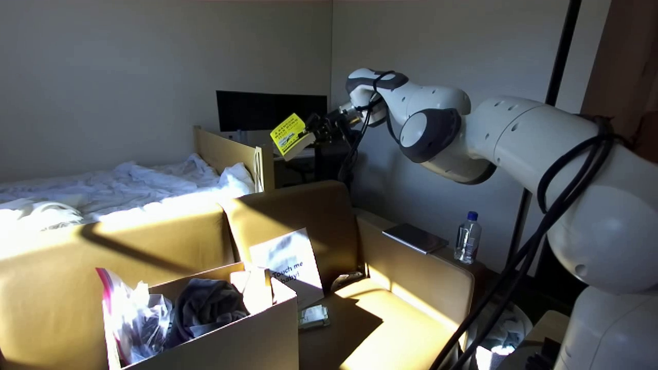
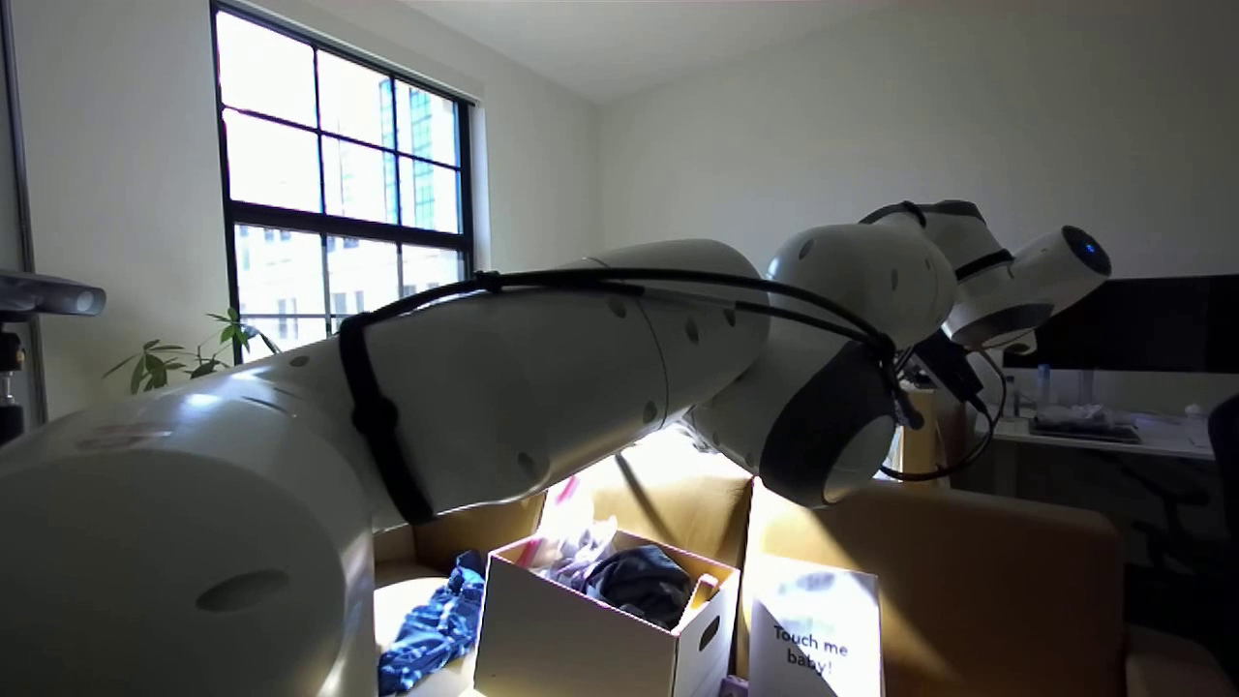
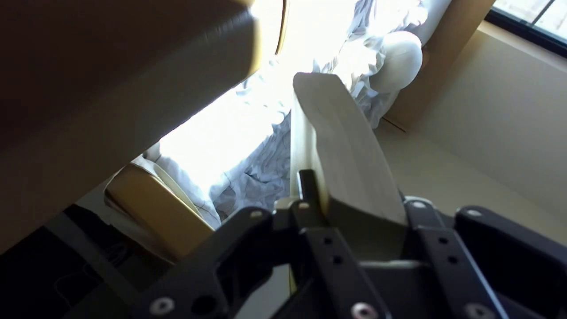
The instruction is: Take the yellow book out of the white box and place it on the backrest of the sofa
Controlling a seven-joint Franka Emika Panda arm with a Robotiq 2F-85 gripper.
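Beyond the sofa (image 1: 411, 311), a bed (image 1: 131, 179) is lying rumpled. The gripper (image 1: 307, 132) is clasping the book (image 1: 288, 133) midair, outside the box (image 1: 252, 339) and higher than the backrest (image 1: 303, 209). Carrying is looking like the step in hand; the next move is probably calling for lowering the book squarely onto that top.

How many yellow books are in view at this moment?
1: the yellow book, held between the fingers, in the air and clear of the white box. Another could be hidden under the dark cloth inside that box.
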